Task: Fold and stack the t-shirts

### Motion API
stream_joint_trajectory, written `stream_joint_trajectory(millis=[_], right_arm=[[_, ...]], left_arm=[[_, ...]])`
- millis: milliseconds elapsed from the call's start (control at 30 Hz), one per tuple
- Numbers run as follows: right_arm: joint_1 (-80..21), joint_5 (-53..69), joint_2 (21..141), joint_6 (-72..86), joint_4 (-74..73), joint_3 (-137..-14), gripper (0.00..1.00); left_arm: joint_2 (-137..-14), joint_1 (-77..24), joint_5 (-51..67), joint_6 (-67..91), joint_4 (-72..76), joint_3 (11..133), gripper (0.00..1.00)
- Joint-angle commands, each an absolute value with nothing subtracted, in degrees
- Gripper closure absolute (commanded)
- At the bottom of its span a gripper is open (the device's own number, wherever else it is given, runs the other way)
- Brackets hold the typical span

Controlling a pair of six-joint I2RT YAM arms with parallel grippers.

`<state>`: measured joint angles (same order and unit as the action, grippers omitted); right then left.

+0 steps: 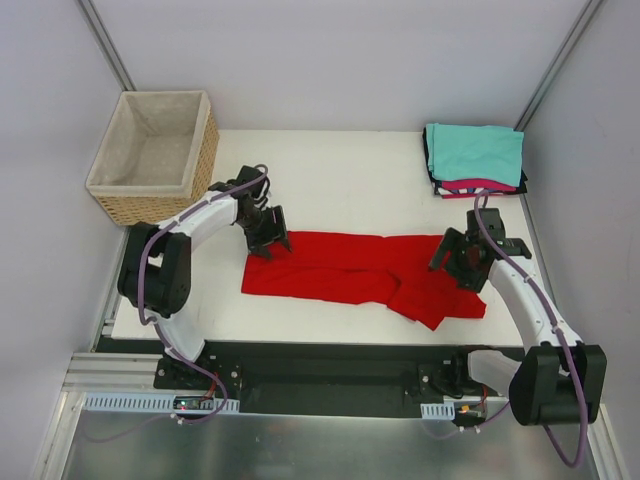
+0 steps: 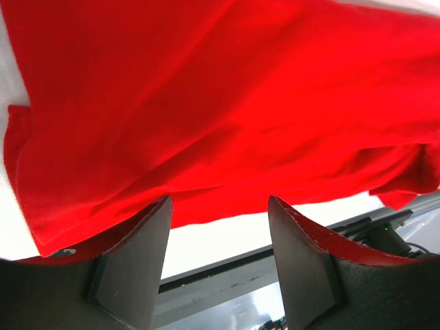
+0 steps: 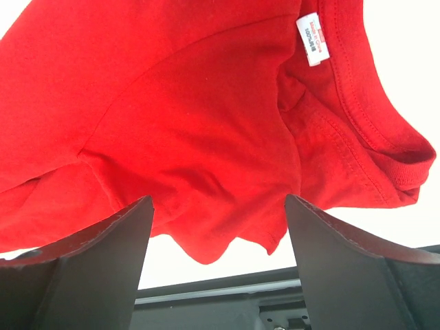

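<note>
Top view: the red shirt (image 1: 340,265) lies spread to the right of the basket (image 1: 140,190), with the stack (image 1: 475,158) farther right. It is probably light, limp and unbreakable, best pinched at the edges.

Left wrist: the left gripper (image 2: 220,203) gapes empty at the shirt's edge.

Right wrist: the right gripper (image 3: 218,199) gapes empty near the collar. The tag (image 3: 313,38) is unreadable.

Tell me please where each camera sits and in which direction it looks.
Top external: above and behind the arms, looking down at the table; both arms, left claw and right claw show.
Left wrist: on the left arm, looking past its own two fingers at the red t-shirt.
Right wrist: on the right arm, looking past its fingers at the shirt's collar and label.
Shared: all three show the red t-shirt.
</note>
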<state>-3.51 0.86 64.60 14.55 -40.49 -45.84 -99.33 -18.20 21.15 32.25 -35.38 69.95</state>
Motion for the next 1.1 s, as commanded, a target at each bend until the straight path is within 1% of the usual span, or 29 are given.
stream_joint_trajectory(millis=[0,267,467,533,767,1067], right_arm=[[-3.8,0.4,62.5,14.9,-42.9,-46.9,0.19],[-3.9,0.4,61.9,14.2,-44.0,-47.5,0.18],[-3.9,0.4,60.7,13.4,-45.1,-47.7,0.18],[-3.9,-1.5,60.6,13.2,-45.5,-47.9,0.18],[-4.0,-2.2,60.8,12.4,-45.9,-47.5,0.18],[-3.8,-3.6,65.3,13.9,-44.2,-46.8,0.18]], left_arm=[[-100.2,-17.9,19.4,32.8,-34.0,67.6,0.43],[-103.1,-17.8,16.4,32.9,-33.0,66.1,0.43],[-104.0,-17.8,16.4,34.2,-31.6,63.9,0.44],[-103.7,-17.8,16.5,34.5,-30.9,62.7,0.44],[-99.8,-18.0,17.0,36.5,-29.0,58.3,0.45],[-90.9,-21.6,17.5,39.8,-25.5,47.5,0.45]])
